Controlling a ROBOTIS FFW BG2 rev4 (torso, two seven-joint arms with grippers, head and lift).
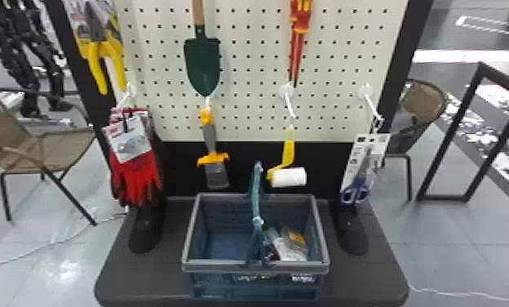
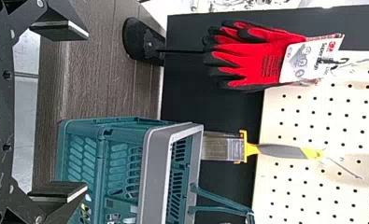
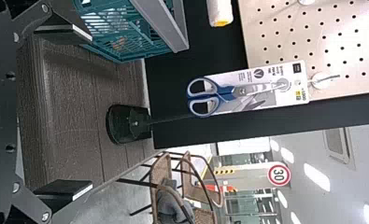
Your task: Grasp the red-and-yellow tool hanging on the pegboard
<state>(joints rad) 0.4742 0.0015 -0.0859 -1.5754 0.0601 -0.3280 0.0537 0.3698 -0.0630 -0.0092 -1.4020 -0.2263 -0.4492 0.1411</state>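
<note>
Hanging in the top row of the pegboard [image 1: 257, 102], the red-and-yellow tool [image 1: 297, 41] sat right of the green trowel [image 1: 202, 65] and straight above the hook carrying the yellow-handled paint roller [image 1: 288, 175]. Left fingers [image 2: 60, 27] were spread wide with nothing between them. Right fingers [image 3: 63, 30] were the same. Both pairs sat low, near the level of the surface [image 1: 143, 281], short of the board and well apart from the tool.

In the left wrist view the red gloves [image 2: 252, 56] and a yellow-and-grey scraper [image 2: 229, 148] hung beyond the fingers. In the right wrist view it was the blue-handled scissors [image 3: 210, 95].

Labels: the gloves carried a white printed card clipped at the cuff, and the scissors were mounted on a white printed backing card. Yellow-handled pliers [image 1: 102, 57] at the board's top left were in printed packaging too.

Containers: one teal basket [image 1: 253, 267] with a grey rim stood on the surface below the board, handle upright. Inside lay a few small packets [image 1: 288, 245], white and yellow, in the right half. Couldn't tell what they were.
</note>
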